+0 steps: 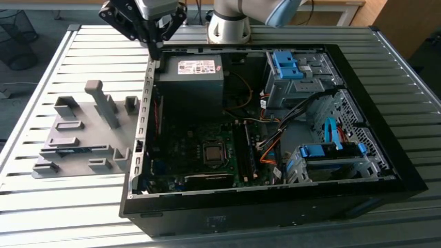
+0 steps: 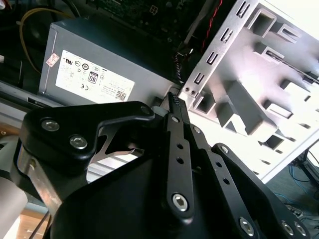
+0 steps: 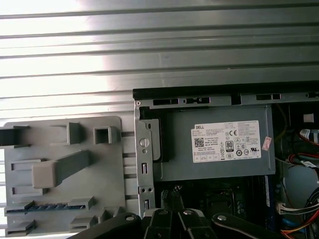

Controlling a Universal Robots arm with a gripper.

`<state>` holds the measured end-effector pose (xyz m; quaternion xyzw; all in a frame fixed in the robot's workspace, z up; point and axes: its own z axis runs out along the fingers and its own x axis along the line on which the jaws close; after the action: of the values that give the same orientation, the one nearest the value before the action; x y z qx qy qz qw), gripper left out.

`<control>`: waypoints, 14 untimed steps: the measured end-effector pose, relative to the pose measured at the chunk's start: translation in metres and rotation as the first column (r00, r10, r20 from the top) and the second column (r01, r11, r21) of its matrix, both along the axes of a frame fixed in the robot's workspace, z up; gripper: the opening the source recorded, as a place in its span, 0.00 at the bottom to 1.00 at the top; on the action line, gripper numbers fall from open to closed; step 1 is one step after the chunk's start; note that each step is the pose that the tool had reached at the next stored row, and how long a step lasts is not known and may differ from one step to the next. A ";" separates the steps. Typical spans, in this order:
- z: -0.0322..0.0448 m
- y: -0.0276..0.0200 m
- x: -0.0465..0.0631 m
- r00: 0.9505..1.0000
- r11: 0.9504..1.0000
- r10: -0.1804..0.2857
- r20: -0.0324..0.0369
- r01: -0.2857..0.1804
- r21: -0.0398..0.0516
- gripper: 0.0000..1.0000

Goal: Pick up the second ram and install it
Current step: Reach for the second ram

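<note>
The second ram is a thin blue stick lying in a slot of the grey holder plate, at the exterior view's left of the open computer case. In the first wrist view the ram shows as a blue strip near the holder plate's edge. My gripper hangs over the case's left wall beside the power supply, well away from the ram. In the second wrist view the gripper has its fingers pressed together with nothing between them.
The case holds a motherboard with memory slots, loose cables and blue drive-bay clips. Upright grey blocks rise from the holder plate. Everything rests on a ribbed metal table.
</note>
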<state>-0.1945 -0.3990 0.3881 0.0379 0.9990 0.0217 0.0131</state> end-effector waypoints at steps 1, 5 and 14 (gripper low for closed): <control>-0.0001 0.0000 -0.001 1.000 1.000 0.000 0.000 0.000 0.000 0.11; -0.0002 0.0000 -0.005 1.000 1.000 0.000 0.000 0.000 0.000 0.11; -0.0008 0.0000 -0.011 1.000 1.000 0.000 0.000 0.000 0.000 0.11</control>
<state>-0.2059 -0.3989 0.3873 0.0379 0.9990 0.0217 0.0131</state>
